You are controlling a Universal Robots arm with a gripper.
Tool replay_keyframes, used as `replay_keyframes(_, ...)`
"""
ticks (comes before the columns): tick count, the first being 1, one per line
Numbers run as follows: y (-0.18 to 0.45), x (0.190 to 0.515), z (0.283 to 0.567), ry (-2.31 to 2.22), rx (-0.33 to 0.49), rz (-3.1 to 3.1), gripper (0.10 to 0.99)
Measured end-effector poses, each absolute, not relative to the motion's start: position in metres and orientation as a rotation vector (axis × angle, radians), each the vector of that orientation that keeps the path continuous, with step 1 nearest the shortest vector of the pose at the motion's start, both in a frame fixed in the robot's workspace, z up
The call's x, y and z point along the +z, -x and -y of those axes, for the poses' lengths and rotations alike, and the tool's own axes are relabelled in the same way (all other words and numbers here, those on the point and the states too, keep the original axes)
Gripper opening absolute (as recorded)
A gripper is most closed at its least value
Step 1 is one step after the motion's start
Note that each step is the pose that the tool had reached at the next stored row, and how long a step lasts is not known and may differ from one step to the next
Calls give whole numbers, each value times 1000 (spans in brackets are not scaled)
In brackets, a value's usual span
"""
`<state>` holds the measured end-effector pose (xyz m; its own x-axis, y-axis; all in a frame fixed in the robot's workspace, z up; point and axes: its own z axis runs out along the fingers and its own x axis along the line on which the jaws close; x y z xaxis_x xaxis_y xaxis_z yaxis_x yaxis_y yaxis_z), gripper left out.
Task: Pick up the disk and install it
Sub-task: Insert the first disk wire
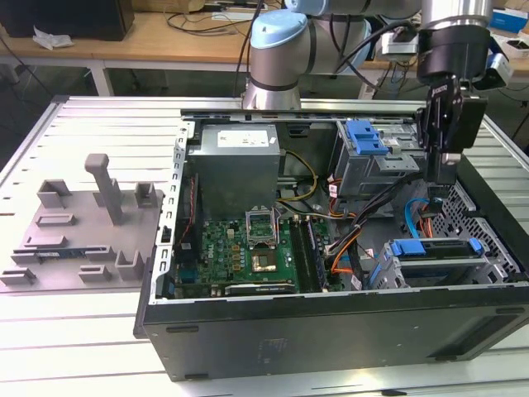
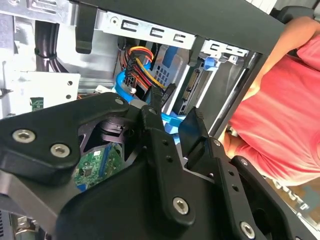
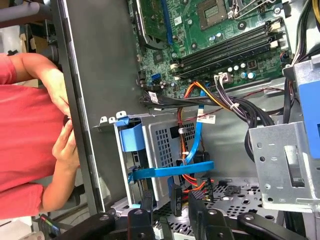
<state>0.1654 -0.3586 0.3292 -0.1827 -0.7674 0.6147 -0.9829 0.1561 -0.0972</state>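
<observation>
Hanging over the open computer case [image 1: 331,327] at the exterior view's right end, the gripper [image 1: 447,175] has its two black fingers [image 2: 150,117] spread apart in both wrist views, and nothing is clamped between them.

The disk [image 1: 436,258] is inside the case, in the lower drive cage [image 3: 162,137] at the front corner on the exterior view's right. Its bright blue rail [image 3: 170,172] runs across the cage, below the fingertips. It looks seated in the cage, though I cannot tell whether it is pushed fully home.

The case also holds:
- a green motherboard [image 1: 240,248] lying flat on its floor
- a grey power supply [image 1: 235,161] at the back, beside the robot arm's base
- an upper drive cage [image 1: 372,169] of bare metal with a ribbed blue latch [image 1: 366,135] on top
- a bundle of black and orange cables [image 1: 347,240] between the board and the two cages
- a thin blue cable [image 1: 411,217] dropping towards the lower cage

Outside the case, on the exterior view's left, a grey moulded fixture [image 1: 83,223] rests on the slatted table [image 1: 83,124]. A person in a red shirt [image 2: 285,115] stands just beyond the case's black wall, one hand [image 3: 67,145] near its edge.
</observation>
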Motion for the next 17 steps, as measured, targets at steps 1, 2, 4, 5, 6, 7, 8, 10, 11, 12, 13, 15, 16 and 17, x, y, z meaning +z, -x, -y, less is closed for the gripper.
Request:
replay_keyframes(1,-165,328,358,-1659,689,2012,412)
replay_keyframes(2,-165,326,357,-1657,694,2008,412)
replay_keyframes(4,-166,324,356,-1652,700,2003,412)
replay_keyframes(5,-166,323,356,-1649,705,1999,412)
replay_keyframes(6,-166,321,355,-1644,713,1992,412)
replay_keyframes(7,-166,320,355,-1639,720,1986,412)
replay_keyframes(8,-166,319,355,-1634,727,1980,412)
replay_keyframes(10,-166,317,355,-1632,729,1978,412)
replay_keyframes(11,-166,316,355,-1632,729,1978,412)
replay_keyframes(12,-166,315,355,-1632,729,1978,412)
replay_keyframes(13,-166,314,355,-1632,729,1978,412)
replay_keyframes(15,-166,313,355,-1632,729,1978,412)
replay_keyframes(16,-166,312,355,-1632,729,1978,412)
replay_keyframes(17,-166,312,355,-1632,729,1978,412)
